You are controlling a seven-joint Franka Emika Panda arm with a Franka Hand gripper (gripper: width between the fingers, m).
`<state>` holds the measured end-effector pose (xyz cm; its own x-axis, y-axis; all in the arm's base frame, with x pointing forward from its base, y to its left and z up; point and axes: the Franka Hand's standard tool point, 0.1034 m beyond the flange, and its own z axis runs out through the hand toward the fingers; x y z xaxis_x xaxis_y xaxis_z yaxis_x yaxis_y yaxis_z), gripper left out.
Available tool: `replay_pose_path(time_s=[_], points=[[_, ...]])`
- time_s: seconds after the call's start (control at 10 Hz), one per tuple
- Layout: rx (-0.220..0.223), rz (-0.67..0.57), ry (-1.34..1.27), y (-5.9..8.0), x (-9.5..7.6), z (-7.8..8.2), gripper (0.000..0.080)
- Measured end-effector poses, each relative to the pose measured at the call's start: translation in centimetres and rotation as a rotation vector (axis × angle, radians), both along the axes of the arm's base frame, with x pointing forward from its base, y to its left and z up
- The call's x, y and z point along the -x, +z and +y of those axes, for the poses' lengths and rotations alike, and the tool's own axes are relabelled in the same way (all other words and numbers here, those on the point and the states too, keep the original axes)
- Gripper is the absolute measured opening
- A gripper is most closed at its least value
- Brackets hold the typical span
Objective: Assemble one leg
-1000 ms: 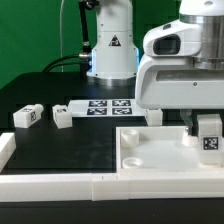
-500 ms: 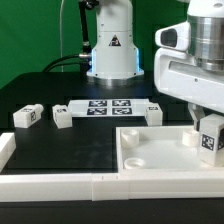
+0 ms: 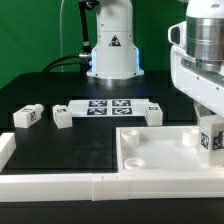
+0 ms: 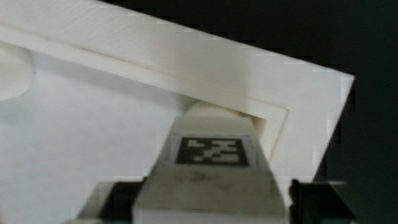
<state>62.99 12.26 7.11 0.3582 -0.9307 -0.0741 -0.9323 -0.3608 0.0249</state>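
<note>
My gripper [image 3: 211, 124] is shut on a leg [image 3: 213, 140], a small white block with a black-and-white marker on its face. It holds the leg in the corner of the large white panel [image 3: 150, 150] at the exterior view's right. In the wrist view the leg [image 4: 214, 150] sits between the two dark fingers [image 4: 125, 200] of my gripper [image 4: 217, 203], just inside the panel's raised corner rim [image 4: 267, 75]. Three more legs lie on the black table: two at the exterior view's left [image 3: 27, 116] [image 3: 63, 117] and one beside the marker board [image 3: 153, 112].
The marker board [image 3: 105, 106] lies flat at mid-table. The robot's base [image 3: 112, 50] stands behind it. A white rail [image 3: 60, 185] runs along the front edge, with a white block [image 3: 5, 150] at the exterior view's left.
My gripper has turned well round with the leg in it, and is still above the panel's right corner. The loose legs have not moved.
</note>
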Motion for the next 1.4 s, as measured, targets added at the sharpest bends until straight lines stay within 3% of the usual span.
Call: replay_pose_path(time_s=[0.1, 0.2, 0.3, 0.8, 1.2, 1.4], points=[[-0.004, -0.011, 0.073, 0.12, -0.11, 0.00, 0.0494], [-0.012, -0.022, 0.242, 0.20, -0.17, -0.14, 0.0622], [-0.019, -0.030, 0.374, 0.18, -0.16, -0.25, 0.0644], [-0.028, -0.049, 1.047, -0.25, 0.45, 0.73, 0.0649], [-0.045, -0.049, 1.378, -0.12, 0.13, -0.19, 0.0649], [-0.045, -0.049, 1.377, -0.13, 0.12, -0.23, 0.0365]])
